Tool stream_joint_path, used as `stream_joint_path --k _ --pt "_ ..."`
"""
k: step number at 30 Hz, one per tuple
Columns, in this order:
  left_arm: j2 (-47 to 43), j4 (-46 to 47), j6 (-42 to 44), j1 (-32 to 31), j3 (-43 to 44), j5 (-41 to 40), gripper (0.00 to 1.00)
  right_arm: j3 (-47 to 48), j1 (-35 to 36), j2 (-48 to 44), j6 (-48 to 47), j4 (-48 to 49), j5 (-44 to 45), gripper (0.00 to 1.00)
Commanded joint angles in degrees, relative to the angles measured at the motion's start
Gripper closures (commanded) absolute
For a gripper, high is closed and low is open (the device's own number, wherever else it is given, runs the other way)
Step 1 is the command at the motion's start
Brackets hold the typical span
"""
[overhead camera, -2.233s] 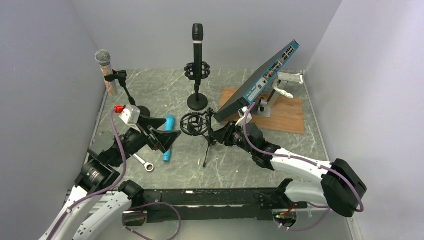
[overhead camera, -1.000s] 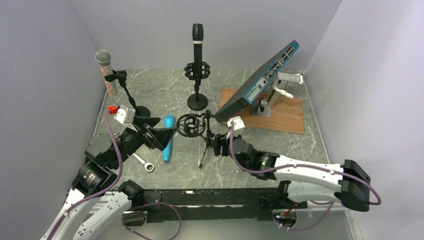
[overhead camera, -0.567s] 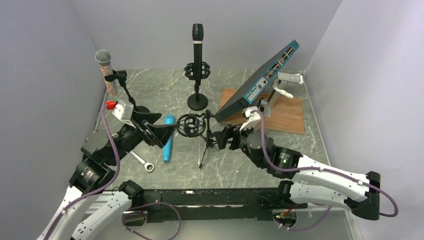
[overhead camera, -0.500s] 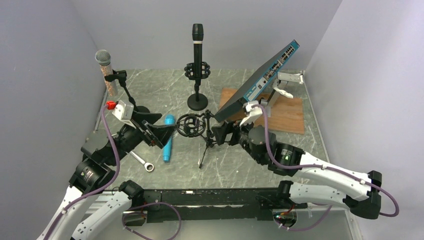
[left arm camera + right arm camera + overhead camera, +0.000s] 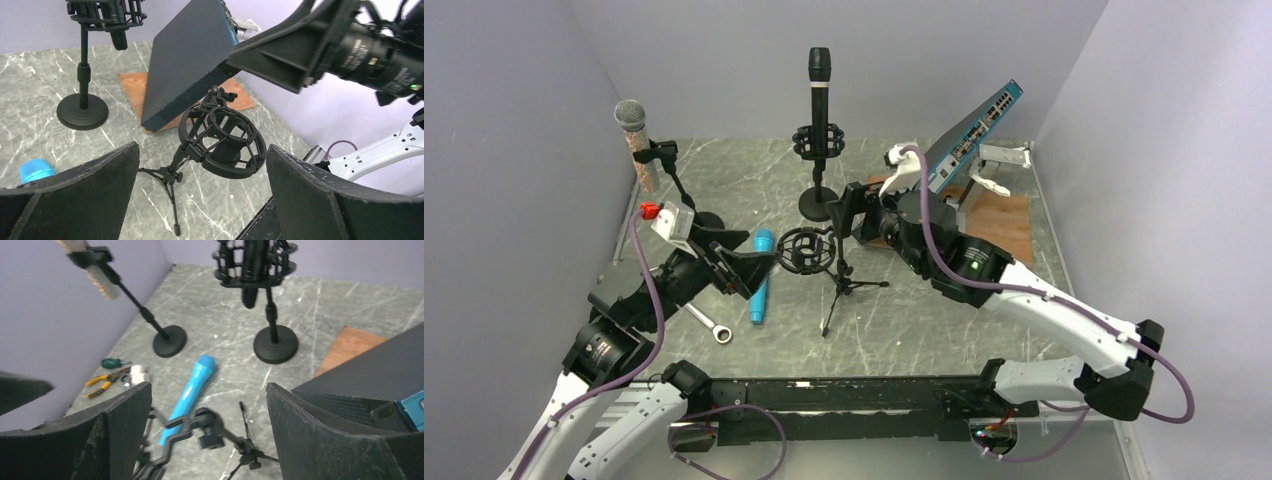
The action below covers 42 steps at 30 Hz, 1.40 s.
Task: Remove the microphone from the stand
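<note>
1. The right gripper (image 5: pixel 207 390) stands wide with nothing between its fingers. The left gripper (image 5: pixel 202 150) is equally wide and empty.
2. The step in hand looks like the right gripper's approach to the black microphone (image 5: pixel 251 295).
   - Centre the gap on the bare barrel above the shock mount (image 5: pixel 225 265), not on the mount's elastic webbing.
   - Close firmly, then draw the microphone straight up along its own axis.
   - A sideways pull could tip the round-base stand (image 5: pixel 275 345).
3. Nearest, below and just ahead of the right gripper, is the tripod stand (image 5: pixel 205 427), whose cradle is empty. The left gripper's fingers frame that same cradle from the opposite side without touching it.
4. A little farther ahead, the blue microphone (image 5: pixel 192 385) lies flat on the table (image 5: pixel 320 305), free of any stand.
5. Farther still, the black microphone stands upright in its shock mount on the round-base stand.
   - It is ahead of the right gripper's fingertips and higher than they are.
   - It sits off the middle of the gap, toward the finger on the right of the wrist view.
   - It is well apart from both fingers.
6. Farthest, toward the finger on the left of the wrist view, a silver-headed microphone (image 5: pixel 95 275) tilts on its boom stand (image 5: pixel 169 339). It is also mounted, but the right gripper is not aimed at it.
</note>
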Motion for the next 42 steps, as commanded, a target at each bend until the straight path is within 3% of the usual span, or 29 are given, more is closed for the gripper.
stream_joint_path --k 1,9,20,30,42 --pt "-0.21 -0.36 -0.02 -0.12 0.28 0.56 0.01 -2.16 -2.51 2.29 -0.41 0.63 -2.68 0.14" --pt "0.09 -0.16 0.73 -0.07 -0.38 0.19 0.0 -11.88 -2.64 2.64 4.31 1.55 -2.25 0.15" --pt "0.98 -0.17 0.92 -0.12 -0.15 0.71 0.01 -11.05 -2.64 4.28 3.38 -0.96 0.28 0.15" --pt "2.68 0.5 0.06 -0.1 -1.65 1.99 0.01 -19.52 -2.64 4.13 10.62 0.54 -2.48 0.16" --pt "8.26 3.69 -1.59 -0.12 -1.95 9.72 0.01 -21.07 -2.68 1.44 12.24 -0.82 -3.83 0.12"
